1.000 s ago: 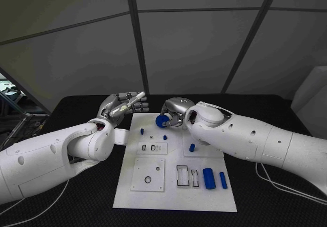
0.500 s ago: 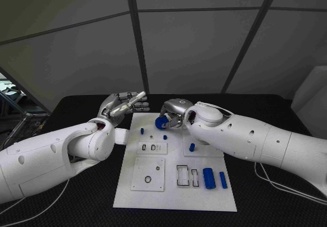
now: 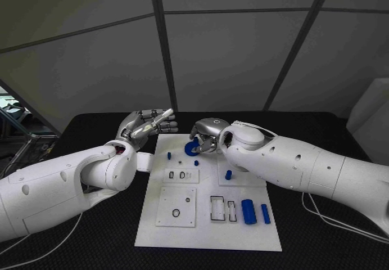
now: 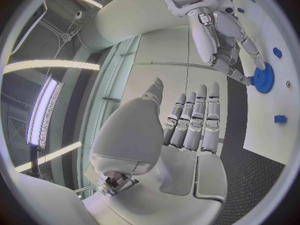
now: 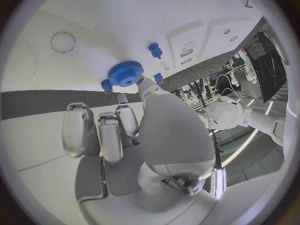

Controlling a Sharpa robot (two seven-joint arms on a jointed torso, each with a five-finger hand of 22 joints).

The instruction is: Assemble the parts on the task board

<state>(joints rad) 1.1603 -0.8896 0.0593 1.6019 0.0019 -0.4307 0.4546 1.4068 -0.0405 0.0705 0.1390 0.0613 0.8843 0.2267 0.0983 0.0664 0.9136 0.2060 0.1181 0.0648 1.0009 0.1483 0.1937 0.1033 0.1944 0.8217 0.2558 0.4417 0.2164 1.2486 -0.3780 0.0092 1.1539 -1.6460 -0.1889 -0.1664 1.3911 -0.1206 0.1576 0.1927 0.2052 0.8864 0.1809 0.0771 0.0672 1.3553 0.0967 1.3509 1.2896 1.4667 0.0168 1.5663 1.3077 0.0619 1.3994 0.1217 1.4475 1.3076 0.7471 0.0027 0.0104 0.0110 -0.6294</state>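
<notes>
The white task board (image 3: 207, 233) lies mid-table. At its far end, my right hand (image 3: 207, 134) holds a blue gear (image 3: 191, 149) by the fingertips, and the gear sits low against the board. The gear (image 5: 126, 73) lies flat on the white surface at the thumb tip (image 5: 144, 83) in the right wrist view. The right hand's fingers (image 4: 240, 55) reach down onto the gear (image 4: 264, 77) in the left wrist view. My left hand (image 3: 146, 126) is raised over the board's far left corner, fingers straight, holding nothing. The left hand (image 4: 187, 130) faces the room.
Small blue pegs (image 3: 168, 156) (image 3: 195, 163) (image 3: 229, 175) stand on the board's far half. Two blue cylinders (image 3: 249, 212) (image 3: 265, 214) lie near the right edge beside rectangular slots (image 3: 217, 208). A square plate with a ring (image 3: 177, 207) sits at the near left. Black table (image 3: 324, 247) surrounds the board.
My right hand has lowered the blue gear toward the board's far end. The left hand has stayed still.
</notes>
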